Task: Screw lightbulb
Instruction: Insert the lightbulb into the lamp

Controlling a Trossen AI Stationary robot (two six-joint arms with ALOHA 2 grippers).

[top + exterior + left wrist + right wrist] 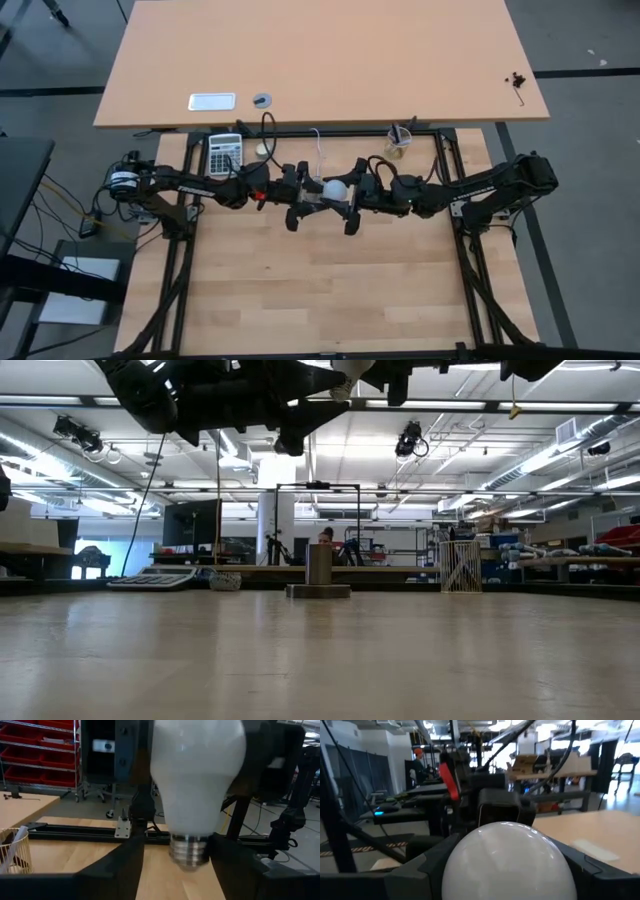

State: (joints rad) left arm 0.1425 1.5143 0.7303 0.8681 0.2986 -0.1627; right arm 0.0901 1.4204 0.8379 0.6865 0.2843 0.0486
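Bulb (335, 187): one, frame centre in high view, between two grippers. Right gripper (352, 192) jaws clamp globe. Left gripper (296, 192) faces bulb, jaws spread. One socket (318, 572) on table.

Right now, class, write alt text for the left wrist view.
A white lightbulb fills the centre, grey screw end down, above a wooden table, between two dark fingers. Red shelves stand behind.

White lightbulb (197, 775) fills centre, globe up, grey screw end (188, 853) down, between left gripper (176, 865) fingers (127, 865); screw end above wooden table (65, 857); wire basket (14, 852) at edge; red shelves (40, 750) beyond
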